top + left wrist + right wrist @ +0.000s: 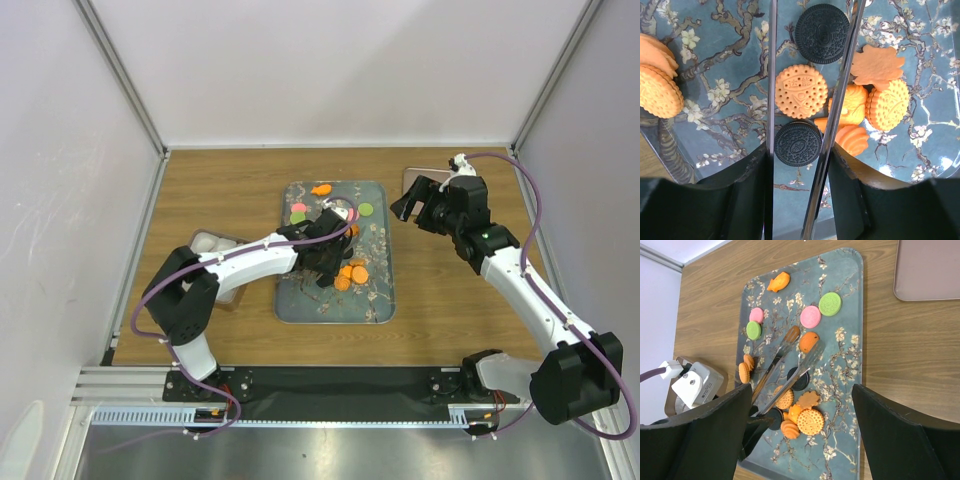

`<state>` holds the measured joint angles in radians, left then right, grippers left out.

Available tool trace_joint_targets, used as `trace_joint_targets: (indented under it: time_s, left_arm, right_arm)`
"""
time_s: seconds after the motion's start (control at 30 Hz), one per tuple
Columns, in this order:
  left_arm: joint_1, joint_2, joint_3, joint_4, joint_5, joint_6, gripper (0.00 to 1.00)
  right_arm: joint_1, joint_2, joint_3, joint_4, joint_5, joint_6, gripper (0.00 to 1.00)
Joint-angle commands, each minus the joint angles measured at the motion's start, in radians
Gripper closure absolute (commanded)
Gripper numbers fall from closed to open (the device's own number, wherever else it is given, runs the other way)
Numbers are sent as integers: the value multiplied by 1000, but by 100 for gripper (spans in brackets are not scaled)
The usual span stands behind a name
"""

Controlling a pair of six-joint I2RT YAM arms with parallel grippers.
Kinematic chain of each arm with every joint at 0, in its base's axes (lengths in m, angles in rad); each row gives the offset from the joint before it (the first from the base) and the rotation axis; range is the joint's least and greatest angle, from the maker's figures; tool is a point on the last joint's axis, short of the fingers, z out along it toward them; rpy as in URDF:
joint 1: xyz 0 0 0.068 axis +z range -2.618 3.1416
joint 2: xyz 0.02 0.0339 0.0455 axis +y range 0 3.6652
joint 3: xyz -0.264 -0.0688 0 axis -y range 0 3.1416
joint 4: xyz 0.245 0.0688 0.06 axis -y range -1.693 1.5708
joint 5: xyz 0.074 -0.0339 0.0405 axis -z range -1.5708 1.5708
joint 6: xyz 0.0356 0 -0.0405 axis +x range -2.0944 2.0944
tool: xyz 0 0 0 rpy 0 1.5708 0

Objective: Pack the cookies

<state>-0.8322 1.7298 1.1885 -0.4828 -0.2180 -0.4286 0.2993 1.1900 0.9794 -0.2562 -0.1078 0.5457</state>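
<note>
Outside the left jaw, in the left wrist view, two orange cookies overlap on the floral tray. The left gripper is clenched on a pair of metal tongs, whose two blades run forward from its fingers. Between the blades three cookies sit in a row: a black one nearest the jaws, a round orange one next, and a second black one farthest out. Just outside the right blade lies a cluster of orange pieces, among them a leaf-shaped one and a round one. Past the tong tips, the right wrist view shows pink and green discs and a fish-shaped orange piece, all on the tray. Further right, the right gripper hangs over the wooden table beside the tray, its jaws released wide with nothing between them. A pale pink container lies just beyond them
</note>
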Motion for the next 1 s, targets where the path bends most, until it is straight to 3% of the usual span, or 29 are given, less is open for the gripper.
trace_joint_targets:
  time_s: [0.0,0.97]
  left_arm:
    - [4,-9,42,7,-1,-15,49]
    - [44,-42,86,-39,43,8,61]
  right_arm:
    - [3,-23,2,29,-9,-10,12]
    - [4,-17,1,29,-13,-10,13]
